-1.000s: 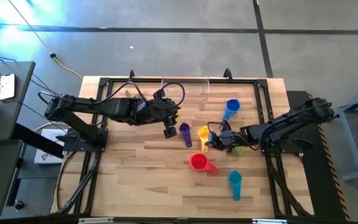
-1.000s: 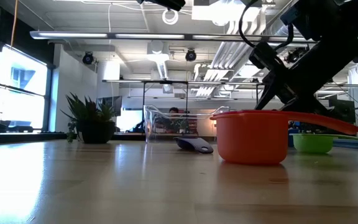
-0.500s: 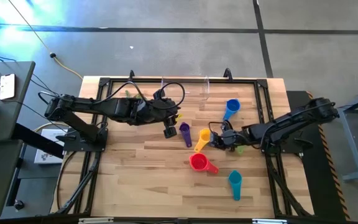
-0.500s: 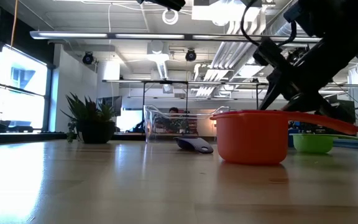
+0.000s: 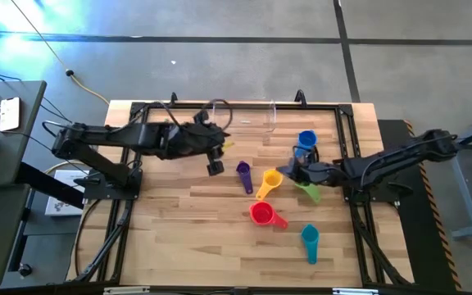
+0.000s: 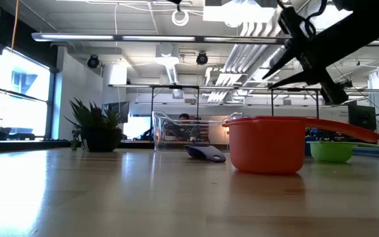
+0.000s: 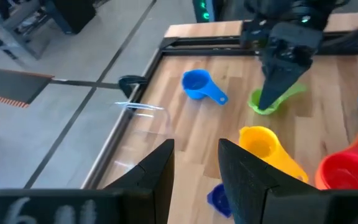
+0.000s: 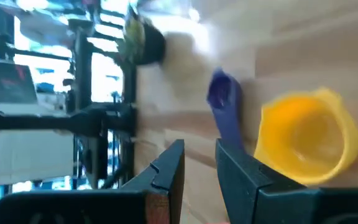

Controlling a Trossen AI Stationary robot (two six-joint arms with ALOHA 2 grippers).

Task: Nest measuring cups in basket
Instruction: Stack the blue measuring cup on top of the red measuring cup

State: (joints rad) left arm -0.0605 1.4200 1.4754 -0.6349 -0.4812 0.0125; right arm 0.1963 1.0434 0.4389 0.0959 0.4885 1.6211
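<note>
Six measuring cups lie on the table: blue (image 5: pixel 306 141), purple (image 5: pixel 243 174), yellow (image 5: pixel 270 180), green (image 5: pixel 308 191), red (image 5: pixel 261 214) and teal (image 5: pixel 310 238). No orange cup shows. The clear basket (image 5: pixel 241 118) stands at the far edge. My right gripper (image 5: pixel 288 170) hovers part open between the yellow and green cups, raised off the table (image 6: pixel 272 75), touching nothing; its wrist view looks down on the yellow cup (image 8: pixel 306 140) and the purple one (image 8: pixel 225 102). My left gripper (image 5: pixel 214 166) hangs open left of the purple cup, near the basket, holding nothing (image 7: pixel 196 165).
A small potted plant (image 6: pixel 97 128) stands near the far left of the table. The teal cup sits closest to the near edge, with the red cup farther back to its left. Bare wood stretches across the left half of the table (image 5: pixel 170 221).
My right gripper rose and drew back toward the table's right and far side, away from the yellow cup. The yellow cup's handle swung from pointing at the near edge to pointing near-left. My left gripper pulled back toward the far left, away from the purple cup.
</note>
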